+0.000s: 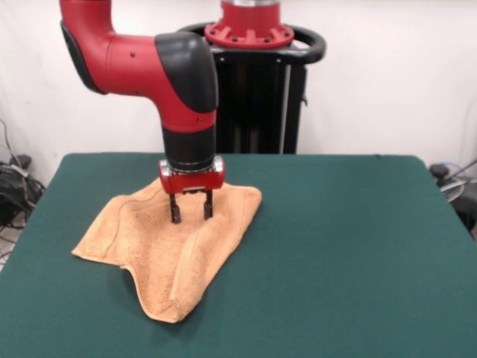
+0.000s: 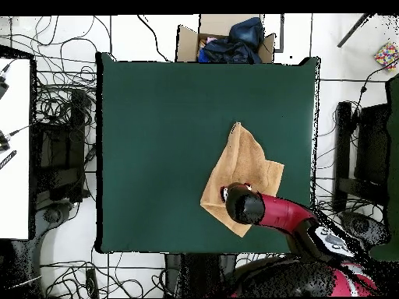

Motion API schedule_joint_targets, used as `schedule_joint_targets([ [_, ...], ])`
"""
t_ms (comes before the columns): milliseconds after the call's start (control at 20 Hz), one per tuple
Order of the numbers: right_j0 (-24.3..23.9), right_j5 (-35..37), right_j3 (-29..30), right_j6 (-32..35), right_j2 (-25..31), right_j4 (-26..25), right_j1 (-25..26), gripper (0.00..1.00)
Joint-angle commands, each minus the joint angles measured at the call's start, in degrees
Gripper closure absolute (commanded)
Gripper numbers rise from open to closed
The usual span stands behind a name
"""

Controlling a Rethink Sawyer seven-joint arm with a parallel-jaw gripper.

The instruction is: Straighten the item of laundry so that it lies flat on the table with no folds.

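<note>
The item of laundry [image 1: 168, 250] is a light-orange towel, rumpled, with a raised fold running down to its near corner. It lies on the left-centre of the green table [image 1: 343, 246]. My gripper [image 1: 191, 214] points straight down over the towel's far part, its two fingers apart with nothing between them and their tips at or just above the cloth. In the overhead view the towel [image 2: 243, 160] lies on the table [image 2: 164, 132] toward the robot's side, and the arm [image 2: 269, 212] hides the gripper and part of the towel.
The robot's black pedestal [image 1: 257, 97] stands behind the table's far edge. In the overhead view a cardboard box with dark blue cloth [image 2: 226, 39] sits beyond the table's top edge. Cables lie on the floor at the left [image 2: 62, 117].
</note>
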Motion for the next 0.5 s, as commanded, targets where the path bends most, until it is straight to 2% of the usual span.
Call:
schedule_joint_targets([
  [50, 4.27, -3.01, -0.28, 13.85, 1.65, 3.6, 3.99, 0.0],
  [500, 3.1, -1.6, 0.15, 12.4, 2.34, 3.73, 2.76, 0.0],
])
